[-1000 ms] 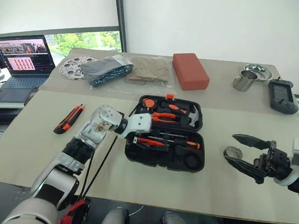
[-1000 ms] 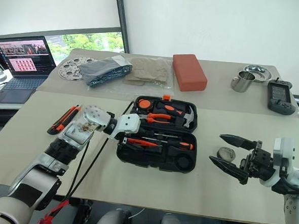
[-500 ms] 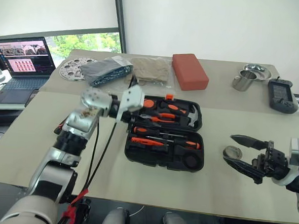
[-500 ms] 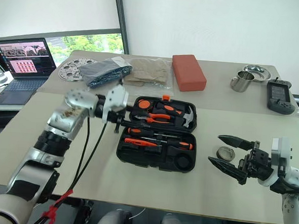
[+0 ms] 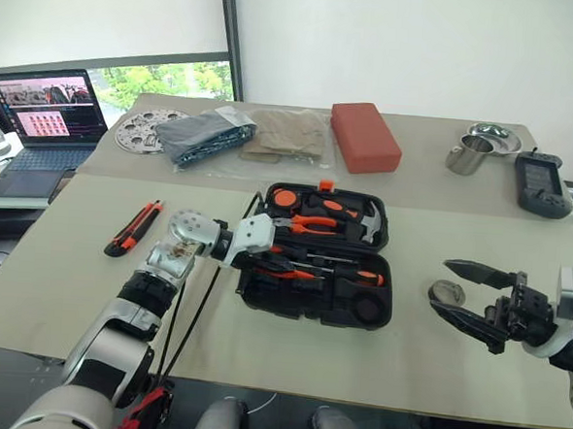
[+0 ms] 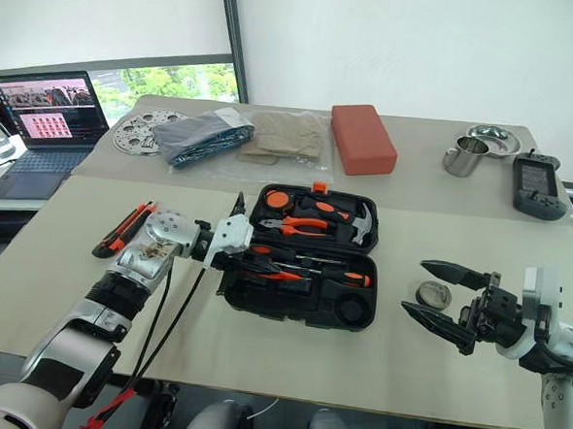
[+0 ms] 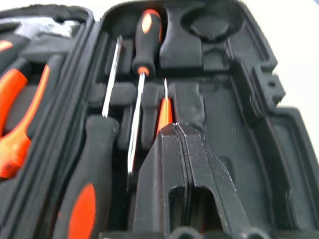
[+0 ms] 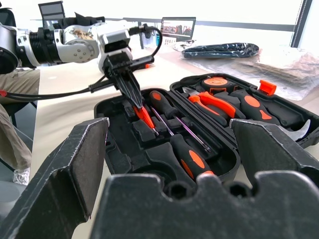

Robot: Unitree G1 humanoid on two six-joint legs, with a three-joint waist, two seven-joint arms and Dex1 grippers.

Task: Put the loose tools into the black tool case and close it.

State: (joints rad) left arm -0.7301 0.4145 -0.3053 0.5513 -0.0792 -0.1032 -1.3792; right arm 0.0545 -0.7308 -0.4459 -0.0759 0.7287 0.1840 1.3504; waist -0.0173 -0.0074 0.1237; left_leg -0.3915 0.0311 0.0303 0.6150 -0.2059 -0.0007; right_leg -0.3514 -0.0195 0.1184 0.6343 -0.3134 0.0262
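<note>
Right wrist view: left hand (image 8: 138, 107), fingers pinched together, apparently presses the small orange screwdriver (image 8: 145, 117) into the tool case (image 5: 358, 311); right hand (image 5: 474, 299) gapes wide. Next, the utility knife (image 5: 134, 228).

On a separate desk to the left is an open laptop; on the far part of the table (image 5: 58, 288) are listed a perforated round metal disc (image 5: 142, 130), a dark bagged bundle (image 5: 205, 134), a tan bagged cloth (image 5: 286, 135), a red-brown block (image 5: 364, 136), a steel cup (image 5: 463, 153), a steel bowl (image 5: 495, 137) and a dark handheld controller (image 5: 541, 185).
</note>
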